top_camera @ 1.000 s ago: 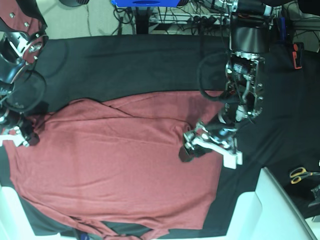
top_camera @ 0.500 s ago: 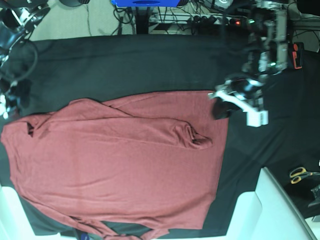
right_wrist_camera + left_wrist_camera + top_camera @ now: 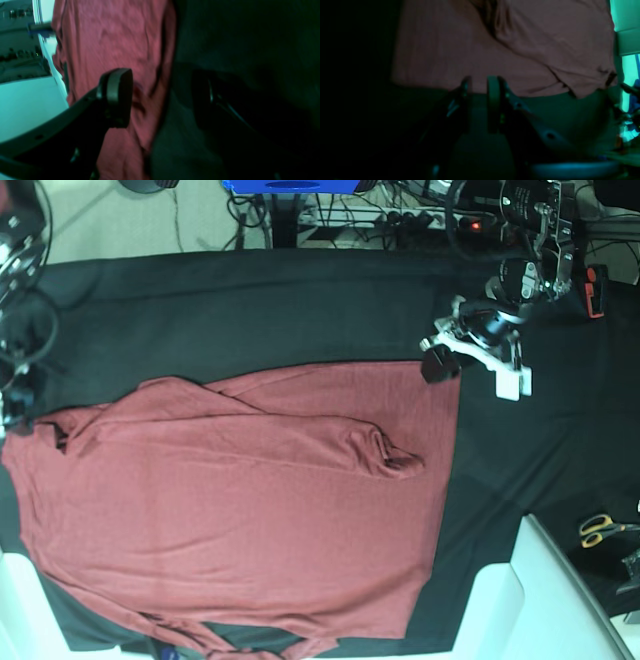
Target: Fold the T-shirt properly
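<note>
The T-shirt (image 3: 240, 510) is spread flat over the black cloth (image 3: 250, 310) of the desk, filling the lower left and centre of the base view, with one long sleeve (image 3: 300, 435) laid across its chest and bunched at the cuff near the centre. The left claw (image 3: 470, 365) is seen in the upper right of the base view, just beyond the shirt's upper right corner; in the left wrist view its fingers (image 3: 492, 100) are drawn nearly together with nothing between them. The right claw (image 3: 160, 97) is shown spread wide and empty above the shirt's edge. Scissors (image 3: 603, 529) are seen at the right edge
</note>
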